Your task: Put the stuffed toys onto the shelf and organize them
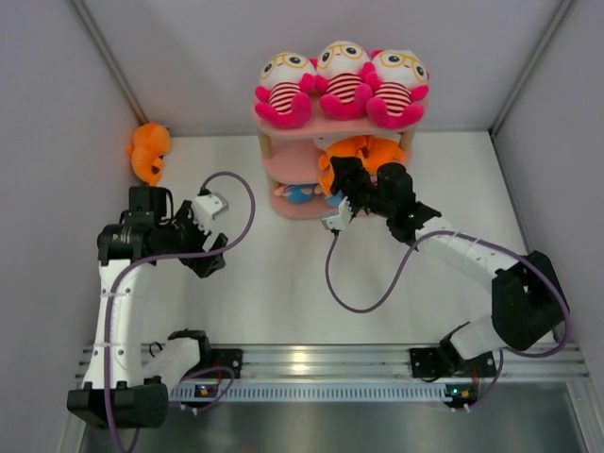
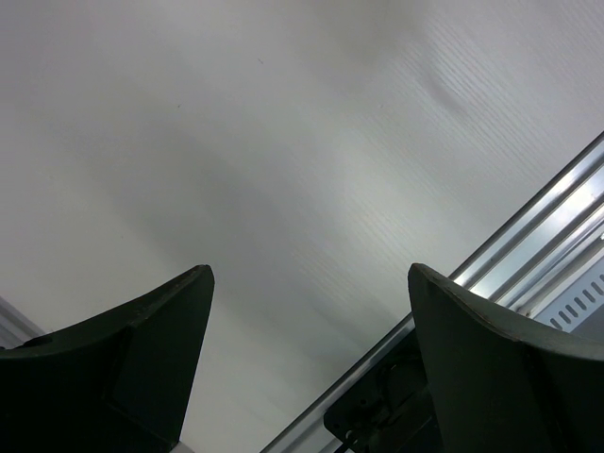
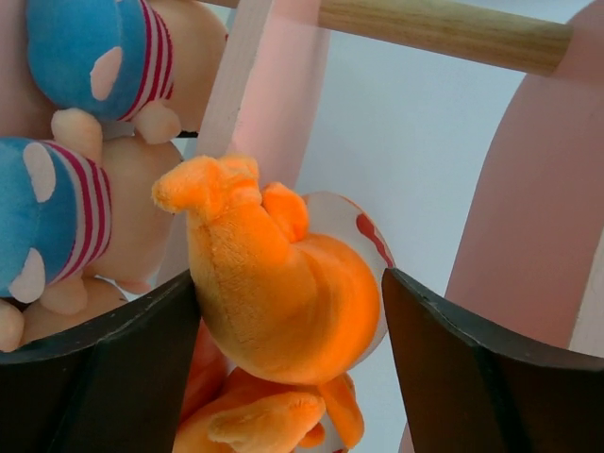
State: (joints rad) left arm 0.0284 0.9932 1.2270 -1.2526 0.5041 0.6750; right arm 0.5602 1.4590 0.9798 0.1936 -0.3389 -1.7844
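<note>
The pink shelf (image 1: 304, 209) stands at the back centre. Three white-faced plushes with yellow glasses (image 1: 343, 80) sit in a row on its top board. Orange sharks (image 1: 376, 151) lie on the middle board and blue-bodied dolls (image 1: 300, 193) on the bottom board. A third orange shark (image 1: 149, 151) lies on the table at the far left. My right gripper (image 1: 347, 179) reaches into the middle tier. Its jaws stand wide on either side of an orange shark (image 3: 283, 293) that rests uncompressed between them, above another shark (image 3: 255, 420). My left gripper (image 1: 209, 247) is open and empty over the table.
White walls close the table in at the left, back and right. The blue dolls (image 3: 57, 208) sit just left of my right gripper (image 3: 288, 302), and a wooden post (image 3: 444, 33) and a pink board (image 3: 514, 217) flank it. My left gripper (image 2: 311, 283) looks down at the bare table behind the aluminium rail (image 2: 528, 236) at the near edge.
</note>
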